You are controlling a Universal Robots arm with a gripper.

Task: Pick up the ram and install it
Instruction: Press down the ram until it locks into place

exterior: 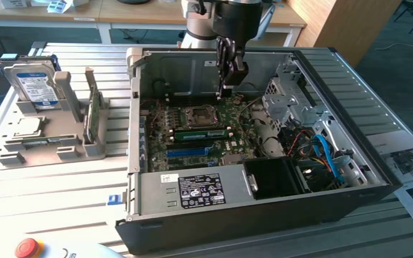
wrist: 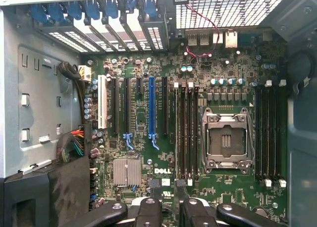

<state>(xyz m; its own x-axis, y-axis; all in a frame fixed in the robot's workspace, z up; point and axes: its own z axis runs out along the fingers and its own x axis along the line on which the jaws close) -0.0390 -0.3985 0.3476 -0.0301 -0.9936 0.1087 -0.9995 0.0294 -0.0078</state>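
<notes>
The slatted metal table (exterior: 63, 183) carries everything, and on it, directly under the pincer, lies the open black computer case (exterior: 264, 215). Its green motherboard (wrist: 237, 187) faces up beneath the fingertips. The arm (exterior: 228, 16) reaches down into the case from the far side. The pincer (exterior: 229, 88) hangs above the board with its two dark fingers (wrist: 148, 209) spread apart. Nothing sits between them and they touch nothing. Well away from the pincer, toward the exterior view's left and outside the case, stands a grey holder (exterior: 49, 153). A silver hard drive with a blue label (exterior: 34, 86) stands upright at the holder's far end, and a green card (exterior: 92, 110) stands on edge at the side nearest the case. The ram (exterior: 43, 141) appears to lie flat on the holder's near part, a narrow green stick, well apart from the pincer. Just below the pincer sits the empty processor socket (wrist: 223, 138), with dark memory slots (wrist: 185, 135) beside it. A blue expansion slot (wrist: 152, 108) lies further along the board. A brighter green strip (exterior: 203, 133) shows by the socket, and I cannot tell what it is.
</notes>
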